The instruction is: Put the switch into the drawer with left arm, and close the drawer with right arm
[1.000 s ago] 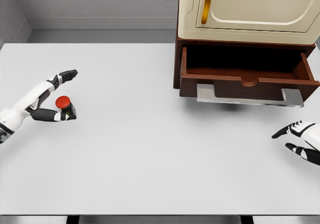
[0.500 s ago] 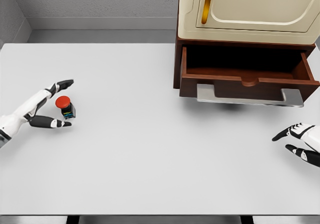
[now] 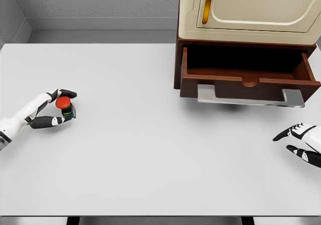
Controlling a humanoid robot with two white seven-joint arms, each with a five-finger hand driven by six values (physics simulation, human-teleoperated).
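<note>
Red cap: I am seeing the switch (image 3: 64,106) as a red round button on a small dark body with a bit of blue-green on its side; it is sitting near the left edge of the desk (image 3: 150,149), about halfway between the far and near edges.
Left hand: the left hand (image 3: 52,108) is coming in from the left edge and is wrapping the switch, one dark finger curling over the far side of the red cap and another lying along the near side of the body. I am reading that as grasping the switch, with both fingers touching it.
Switch height: I cannot tell whether it is resting on the desk or just clear of it.
Right hand: the right hand (image 3: 301,142) is lying at the right edge of the desk, nearer the front, fingers spread loosely and holding nothing.
Drawer: the brown wooden drawer (image 3: 248,77) is standing pulled out at the far right of the desk, its dark inside showing and a grey metal handle (image 3: 250,95) running along its front.
Cabinet: a cream cabinet (image 3: 251,11) with a gold strip on its door is sitting directly above the drawer.
Separation: the switch is lying well apart from the drawer, about a third of the desk's width between them.
</note>
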